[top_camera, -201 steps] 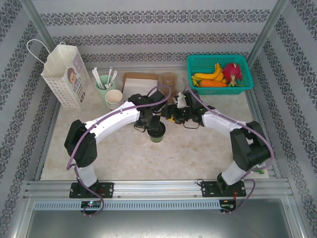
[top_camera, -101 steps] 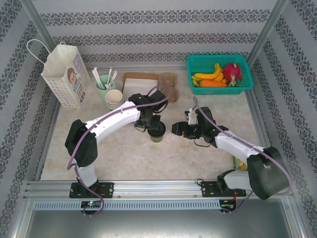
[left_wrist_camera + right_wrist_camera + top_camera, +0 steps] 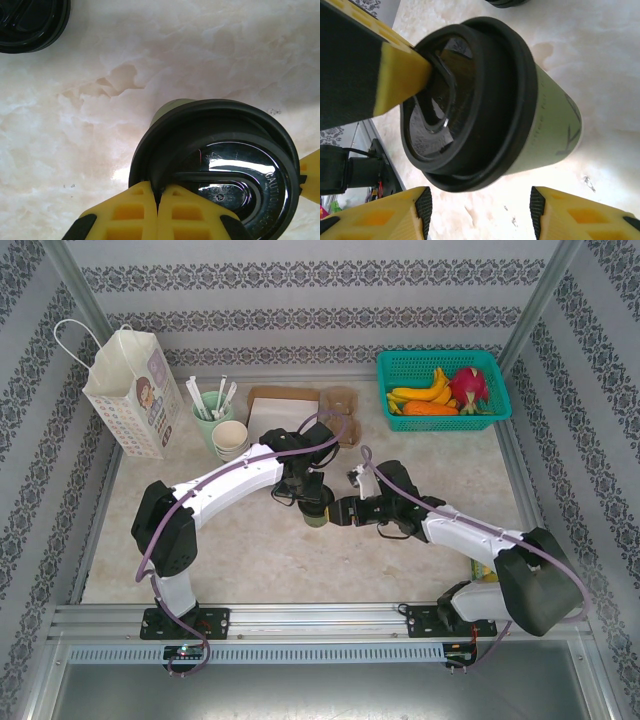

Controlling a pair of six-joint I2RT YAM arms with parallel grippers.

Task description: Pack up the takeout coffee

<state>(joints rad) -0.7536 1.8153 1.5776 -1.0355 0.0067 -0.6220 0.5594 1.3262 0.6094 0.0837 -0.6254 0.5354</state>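
Subject: small green-and-cream paper cup with round black plastic lid (image 3: 318,517), held up off the marble-look tabletop (image 3: 250,550) by my left gripper, mid-table and well apart from the white paper bag with handles (image 3: 128,390) at far left.

My left gripper (image 3: 158,197): fingers closed flat against each other, tips pinching the lid's near edge, holding the cup.

My right gripper (image 3: 481,205): parted roughly halfway, both fingers just short of the cup. Neither seems to touch it, though the frame cuts them off low.

Handling, as I judge it:
- Light and thin-walled, so it will crush if pinched hard.
- The glossy lid is slick and only pressed on, so lifting by it is risky.
- Contents are hidden. Assume liquid and keep it upright.
- Best hold is the green wall just under the lid rim, where the paper is stiffest.
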